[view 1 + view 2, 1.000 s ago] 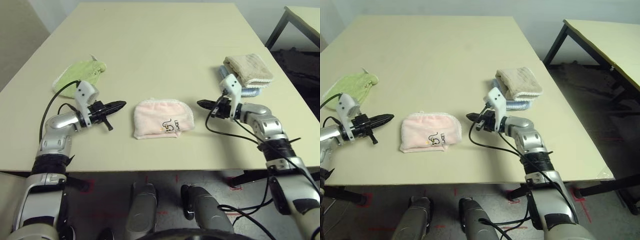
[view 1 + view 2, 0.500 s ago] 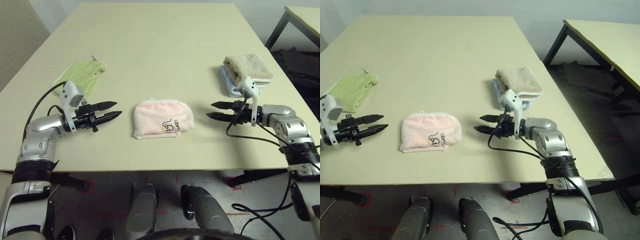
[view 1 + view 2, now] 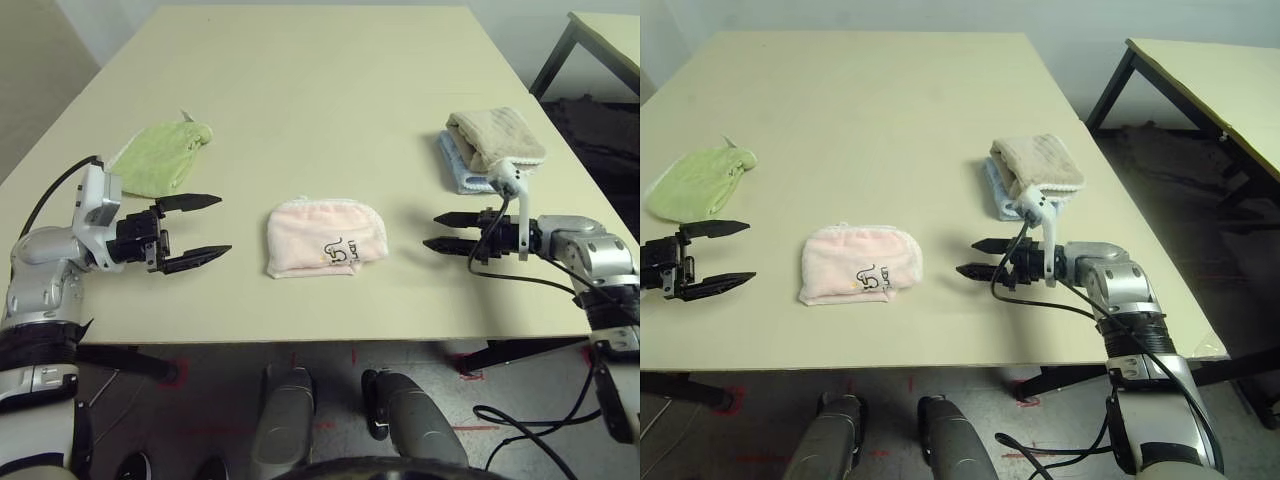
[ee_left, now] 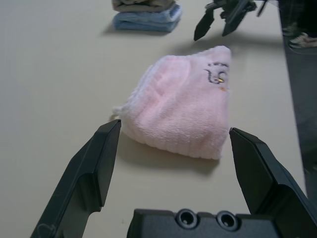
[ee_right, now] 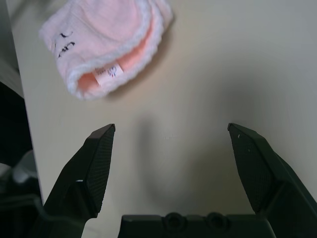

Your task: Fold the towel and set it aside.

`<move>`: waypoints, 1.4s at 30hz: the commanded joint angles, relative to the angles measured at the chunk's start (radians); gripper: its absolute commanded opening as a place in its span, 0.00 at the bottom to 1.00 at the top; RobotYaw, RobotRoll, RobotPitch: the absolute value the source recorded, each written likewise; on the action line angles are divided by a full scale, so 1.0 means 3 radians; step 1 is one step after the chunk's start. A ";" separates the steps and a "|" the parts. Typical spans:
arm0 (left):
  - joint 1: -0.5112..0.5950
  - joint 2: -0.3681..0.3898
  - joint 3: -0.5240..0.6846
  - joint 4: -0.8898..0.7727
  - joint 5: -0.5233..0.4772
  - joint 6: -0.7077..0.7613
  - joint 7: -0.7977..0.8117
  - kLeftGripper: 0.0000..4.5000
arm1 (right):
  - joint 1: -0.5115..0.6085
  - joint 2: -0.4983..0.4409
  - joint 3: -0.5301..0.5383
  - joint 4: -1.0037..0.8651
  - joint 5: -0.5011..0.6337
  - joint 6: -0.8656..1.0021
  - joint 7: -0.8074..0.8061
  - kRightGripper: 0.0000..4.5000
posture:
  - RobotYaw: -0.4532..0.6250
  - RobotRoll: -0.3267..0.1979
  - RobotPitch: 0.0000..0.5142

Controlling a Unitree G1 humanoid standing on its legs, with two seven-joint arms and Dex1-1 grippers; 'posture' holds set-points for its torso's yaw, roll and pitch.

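Note:
The towel point(image 3: 325, 238) is a pale pink terry cloth with white edging and dark lettering, lying folded into a small bundle on the table's near middle; it also appears at towel point(image 4: 183, 106) and towel point(image 5: 101, 42). My left gripper point(image 3: 212, 226) hovers open to its left, a short gap away, its jaws wide and pointing at it. To the towel's right, my right gripper point(image 3: 438, 231) is open as well, clear of the cloth, with nothing between its fingers point(image 5: 99, 161).
A light green cloth point(image 3: 160, 156) lies at the left behind my left arm. A beige folded towel point(image 3: 497, 138) sits on a light blue one point(image 3: 460, 165) at the right. The table's front edge point(image 3: 320, 338) runs just below both grippers.
Both grippers have gone from shut to wide open. Each arm has drawn back outward, away from the towel. The towel has not moved.

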 commanded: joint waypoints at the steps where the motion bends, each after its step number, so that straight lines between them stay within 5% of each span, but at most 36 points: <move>1: -0.0031 0.0050 0.0043 0.0054 -0.0012 -0.0023 -0.0047 0.99 | -0.0061 -0.0052 -0.0040 0.0036 0.0100 0.0350 -0.0025 1.00 | 0.48 0.62 0.30; 10: -0.0002 0.0043 0.0038 0.0006 -0.0012 -0.0026 -0.0036 0.99 | -0.0300 -0.0139 -0.0078 0.0146 0.0493 0.1616 -0.0035 1.00 | 0.49 0.62 0.29; 14: 0.0043 0.0096 -0.0021 -0.0011 0.0032 0.0444 0.0227 0.99 | -0.0274 -0.0117 -0.0094 0.0133 0.0270 0.0688 -0.0048 1.00 | 0.49 0.62 0.29; 20: 0.0191 0.0337 -0.0174 -0.0261 -0.0177 0.2247 0.0603 0.99 | -0.0071 0.0019 -0.0230 0.0106 0.0009 -0.1695 0.0346 1.00 | 0.48 0.62 0.29; 27: -0.0262 0.0205 -0.0167 -0.0303 -0.0432 0.3666 0.1207 0.99 | 0.0102 0.0000 -0.0272 0.0245 0.0012 -0.3046 0.0947 1.00 | 0.48 0.62 0.29; 35: -0.0974 0.0064 -0.0341 0.0211 -0.0620 0.5571 0.1639 0.99 | 0.0127 -0.0069 -0.0274 0.0234 0.0003 -0.3369 0.0958 1.00 | 0.44 0.62 0.29; 42: -0.1260 -0.0077 -0.0619 0.0714 -0.0709 0.5813 0.1952 0.99 | 0.0282 -0.0133 -0.0260 0.0050 -0.0020 -0.3348 0.0838 1.00 | 0.43 0.62 0.29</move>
